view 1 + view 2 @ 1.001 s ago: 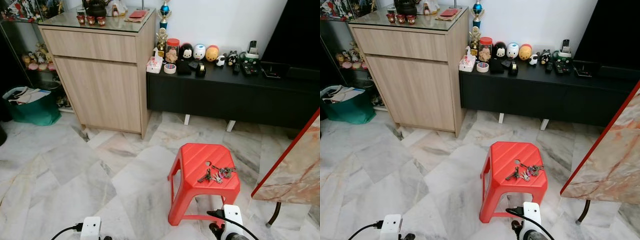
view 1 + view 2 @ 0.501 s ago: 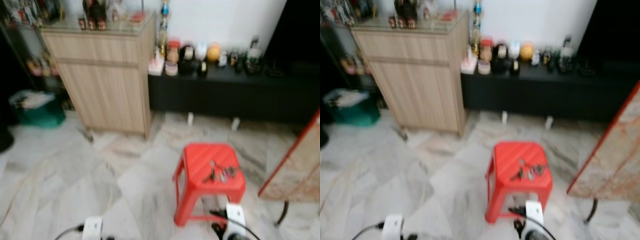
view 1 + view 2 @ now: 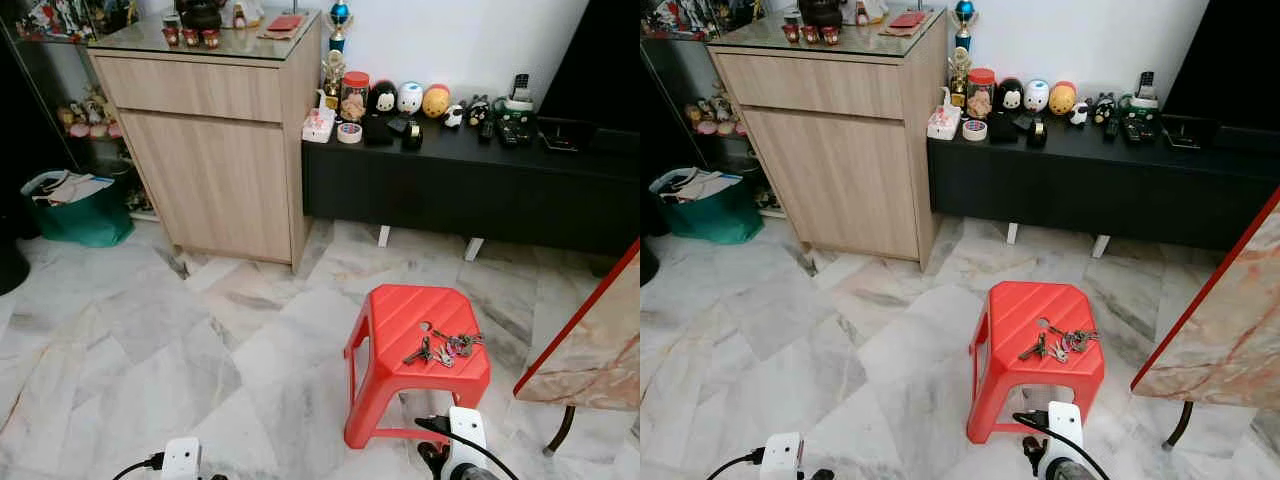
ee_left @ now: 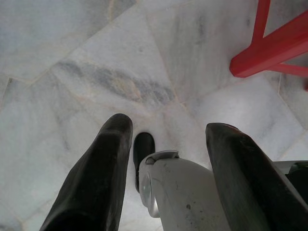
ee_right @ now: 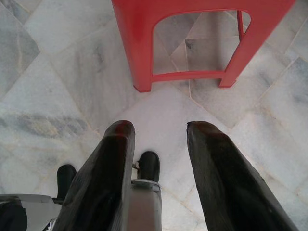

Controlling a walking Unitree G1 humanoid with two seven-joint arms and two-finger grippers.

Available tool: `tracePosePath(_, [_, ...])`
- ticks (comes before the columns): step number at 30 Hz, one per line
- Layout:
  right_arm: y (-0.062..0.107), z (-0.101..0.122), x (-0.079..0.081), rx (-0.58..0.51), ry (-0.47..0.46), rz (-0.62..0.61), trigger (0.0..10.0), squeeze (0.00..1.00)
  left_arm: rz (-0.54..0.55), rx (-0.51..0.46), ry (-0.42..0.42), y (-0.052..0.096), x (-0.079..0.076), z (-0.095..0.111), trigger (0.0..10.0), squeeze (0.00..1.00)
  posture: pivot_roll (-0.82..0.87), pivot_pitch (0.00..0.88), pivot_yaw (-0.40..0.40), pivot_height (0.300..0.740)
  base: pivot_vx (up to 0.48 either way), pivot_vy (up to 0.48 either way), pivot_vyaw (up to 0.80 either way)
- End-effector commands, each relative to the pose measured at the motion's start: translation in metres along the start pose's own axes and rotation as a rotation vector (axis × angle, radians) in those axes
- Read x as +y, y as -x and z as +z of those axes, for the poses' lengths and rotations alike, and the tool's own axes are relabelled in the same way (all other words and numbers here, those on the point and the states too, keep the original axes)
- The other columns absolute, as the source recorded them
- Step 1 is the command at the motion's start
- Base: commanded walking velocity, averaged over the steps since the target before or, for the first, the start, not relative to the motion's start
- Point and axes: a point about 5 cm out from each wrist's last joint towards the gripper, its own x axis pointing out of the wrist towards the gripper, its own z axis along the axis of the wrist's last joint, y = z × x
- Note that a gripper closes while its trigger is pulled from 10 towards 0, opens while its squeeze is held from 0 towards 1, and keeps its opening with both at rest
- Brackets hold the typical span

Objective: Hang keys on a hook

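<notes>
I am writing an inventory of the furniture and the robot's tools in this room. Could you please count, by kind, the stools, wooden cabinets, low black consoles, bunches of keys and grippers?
Red stool: 1
Wooden cabinet: 1
Low black console: 1
Bunch of keys, lying on the stool: 1
Grippers, left gripper and right gripper, both hanging open over the floor: 2
Total: 6

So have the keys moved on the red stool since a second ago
No. The keys lie at the same spot on the red stool, beside the hole in its seat. The whole picture shifted because the camera moved, not the keys.
</notes>
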Motion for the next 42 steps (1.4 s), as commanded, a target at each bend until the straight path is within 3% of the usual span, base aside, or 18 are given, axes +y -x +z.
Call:
tracePosePath(1, [0.0003,0.0017,-0.0025,-0.011,-0.011,-0.008,10.0,0.00,-0.004,-0.002,0.012,0.0000,-0.0001,0.0003,10.0,0.00,0.07,0.000,-0.066,0.740,0.000,0.000,0.00])
tracePosePath(35, [0.0007,0.0005,-0.0038,-0.013,-0.010,-0.017,10.0,0.00,-0.019,0.000,0.007,0.0000,-0.0016,-0.0006,10.0,0.00,0.07,0.000,-0.066,0.740,0.014,0.000,0.00])
tracePosePath(42, [0.0007,0.0013,-0.0040,-0.018,-0.011,-0.022,10.0,0.00,-0.023,-0.003,0.007,-0.0004,-0.0029,0.0002,10.0,0.00,0.07,0.000,-0.068,0.740,0.263,0.000,-0.55])
